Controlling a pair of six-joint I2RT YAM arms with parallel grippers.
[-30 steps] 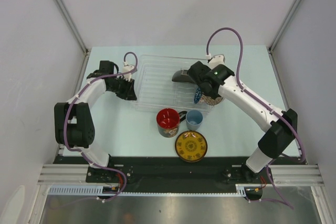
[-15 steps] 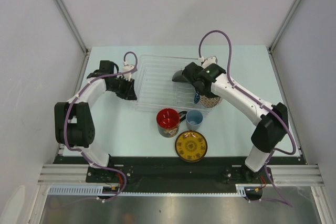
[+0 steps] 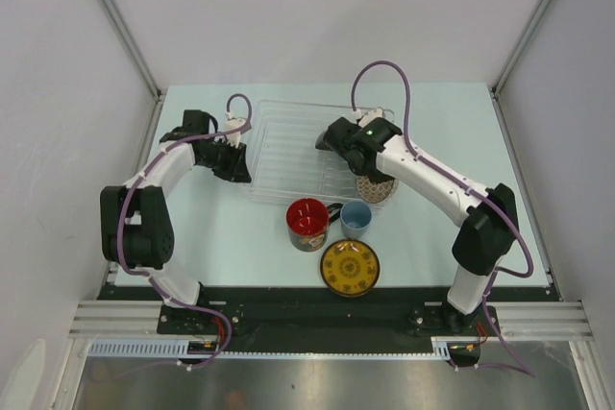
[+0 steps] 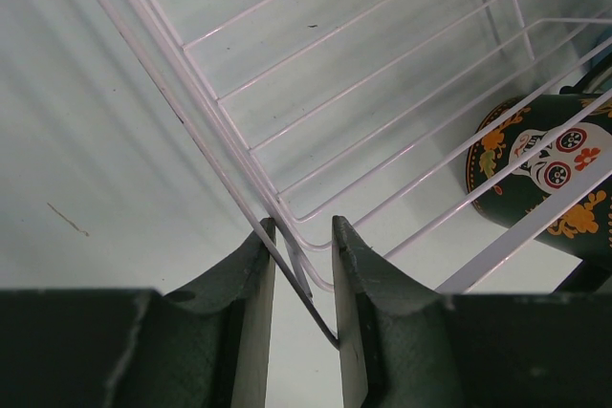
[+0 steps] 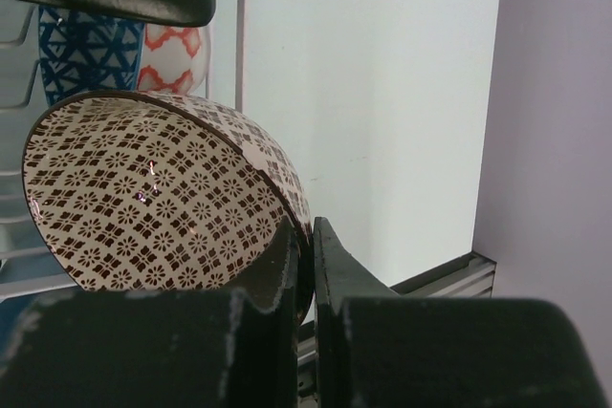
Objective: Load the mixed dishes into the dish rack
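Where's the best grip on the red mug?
On the mug, probably the rim's left side, from above: one finger inside, one outside. It stands upright, mouth up; its handle points right at the blue cup, which crowds that side.

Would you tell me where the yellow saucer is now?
In the top view, the yellow saucer lies on the table near its front edge, slightly right of centre, just in front of the red mug and light-blue cup.

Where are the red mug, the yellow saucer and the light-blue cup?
red mug (image 3: pixel 307 219), top view, its red inside.
yellow saucer (image 3: pixel 350 267), top view, its patterned centre.
light-blue cup (image 3: pixel 356 219), top view, its open mouth.
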